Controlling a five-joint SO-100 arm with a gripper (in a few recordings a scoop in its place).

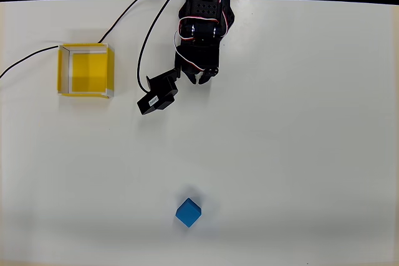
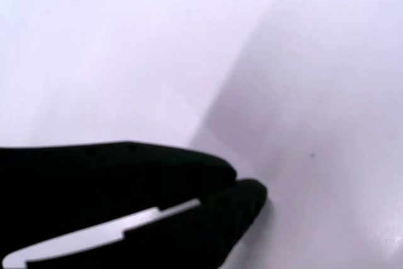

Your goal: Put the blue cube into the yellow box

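Claw (image 1: 201,78) pressed together and empty at the top centre of the overhead view, cube (image 1: 188,212) well below it.

In the wrist view the two black fingers (image 2: 242,196) meet at their tips at lower left, with bare white table (image 2: 315,92) and a soft grey shadow beyond them. Overhead, the black arm (image 1: 204,10) reaches down from the upper edge, red and white wires looped on it; a black camera block (image 1: 158,94) sits just left of the claw, and black cables (image 1: 144,35) trail from the arm toward the top and the left edge. Nothing lies between claw and cube. The cube is bright blue, matte, turned corner-on, alone at lower centre. The box (image 1: 86,70), yellow with pale rims, open and empty, sits at upper left, well apart from both.
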